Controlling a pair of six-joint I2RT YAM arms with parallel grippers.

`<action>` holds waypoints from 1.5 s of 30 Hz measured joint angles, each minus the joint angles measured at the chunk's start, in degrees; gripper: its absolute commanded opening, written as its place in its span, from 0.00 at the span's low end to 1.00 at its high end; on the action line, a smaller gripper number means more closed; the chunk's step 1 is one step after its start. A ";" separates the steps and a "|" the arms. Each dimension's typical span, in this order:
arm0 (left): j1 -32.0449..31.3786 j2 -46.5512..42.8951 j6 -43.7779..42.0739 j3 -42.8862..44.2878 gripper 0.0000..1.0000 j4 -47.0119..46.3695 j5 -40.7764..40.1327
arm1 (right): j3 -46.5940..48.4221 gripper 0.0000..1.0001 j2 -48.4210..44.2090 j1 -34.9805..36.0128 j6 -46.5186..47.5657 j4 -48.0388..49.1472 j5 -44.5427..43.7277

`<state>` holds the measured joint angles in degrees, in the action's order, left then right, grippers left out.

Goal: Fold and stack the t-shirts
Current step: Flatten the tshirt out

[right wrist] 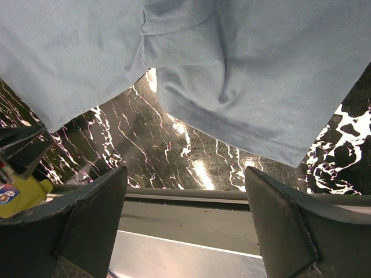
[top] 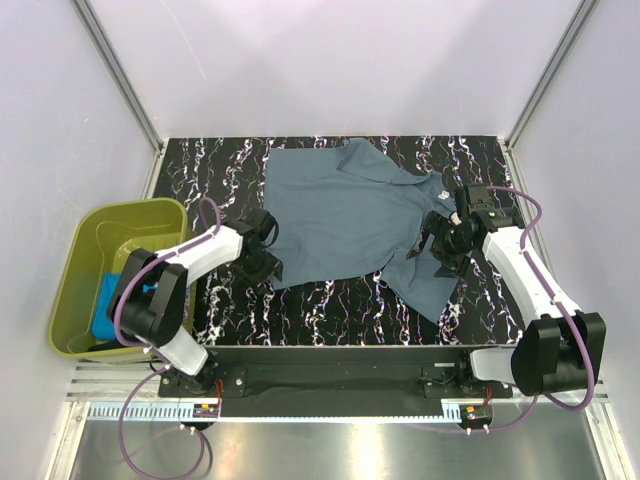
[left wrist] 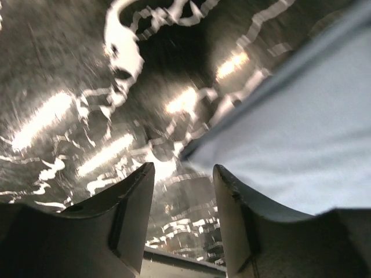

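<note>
You've got an olive-green tub (top: pixel 80 272) parked just off the left edge of that black white-veined table (top: pixel 330 306), plain white walls (top: pixel 330 60) around.

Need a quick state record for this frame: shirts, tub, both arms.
shirt: grey-blue shirt spread out on the marbled table, not folded
tub: green tub left of the table, turquoise cloth inside
left arm: jaws open, empty, at the shirt's near-left corner
right arm: jaws open, empty, at the shirt's right sleeve
stack: not yet started
</note>
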<state>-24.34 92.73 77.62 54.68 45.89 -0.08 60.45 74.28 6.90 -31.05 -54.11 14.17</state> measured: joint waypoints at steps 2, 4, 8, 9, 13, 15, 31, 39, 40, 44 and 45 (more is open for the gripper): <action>-0.26 -1.60 0.02 0.00 0.55 0.07 -0.04 | 0.00 0.89 0.07 0.00 0.04 0.04 0.00; -0.28 -2.01 0.26 0.02 0.56 0.20 -0.04 | -0.02 0.89 0.15 0.00 0.20 0.09 0.02; -0.28 -1.62 0.87 0.07 0.56 0.61 0.04 | -0.04 0.89 0.26 0.00 0.24 0.20 0.02; -0.28 -1.40 0.96 0.15 0.56 0.68 0.04 | -0.04 0.89 0.26 0.00 0.28 0.20 0.02; -0.28 1.29 1.64 0.79 0.54 0.59 0.04 | -0.07 0.90 0.26 0.00 0.46 0.20 0.00; -0.28 2.56 1.81 1.36 0.53 0.55 0.04 | -0.15 0.90 0.26 -0.07 0.55 0.20 -0.02; 0.13 4.85 0.81 2.34 0.00 -2.51 1.62 | -0.33 0.90 1.62 -1.01 1.51 0.33 -0.17; 0.74 4.76 -17.70 6.88 0.00 -3.15 -2.86 | 6.88 0.57 19.50 -6.47 2.45 4.52 -4.15; 0.81 4.66 -19.56 7.26 0.00 -3.52 -3.26 | 9.16 0.52 22.16 -6.49 2.67 5.40 -5.16; 0.90 3.04 -28.39 7.48 0.00 -5.18 -3.50 | 16.17 0.48 30.10 -6.54 2.36 10.01 -8.09; 1.07 2.80 -30.18 7.54 0.00 -5.64 -3.41 | 17.42 0.48 31.69 -6.54 2.34 11.04 -8.76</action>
<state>-23.27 95.53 47.44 62.22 40.25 -3.49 77.87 105.97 0.36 -28.71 -43.07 5.41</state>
